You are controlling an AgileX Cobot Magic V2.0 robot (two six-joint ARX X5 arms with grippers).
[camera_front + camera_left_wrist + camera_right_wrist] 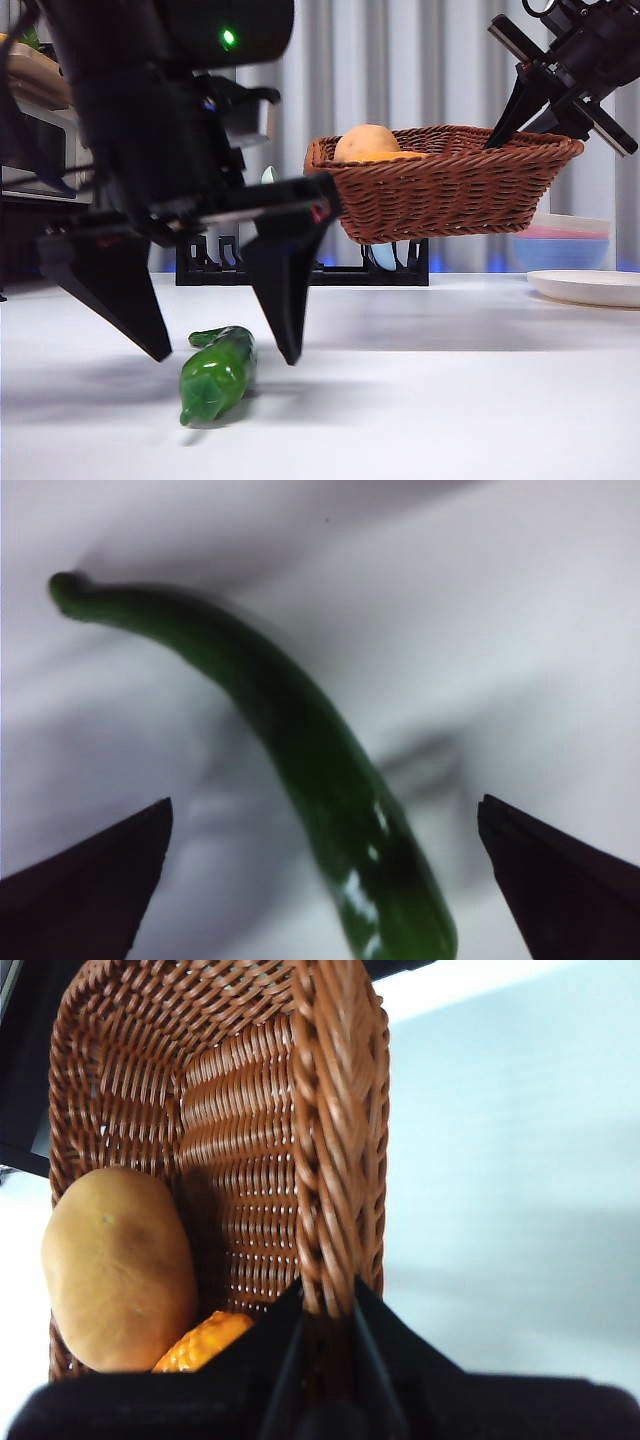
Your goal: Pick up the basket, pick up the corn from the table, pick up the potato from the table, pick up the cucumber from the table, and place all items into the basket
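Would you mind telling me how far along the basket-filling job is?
Done: the right hand holds the basket by its rim, off the table, with the potato and corn inside. In hand: the left hand hangs open over the cucumber. Left: gripping it and adding it.

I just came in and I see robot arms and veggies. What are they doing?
The robot is collecting vegetables into a basket. The right gripper holds the basket up off the table by its rim, jaws shut on it. The potato and the corn are already lying inside. The left gripper is down low with its jaws open on either side of the cucumber, which lies on the table, not yet picked up.
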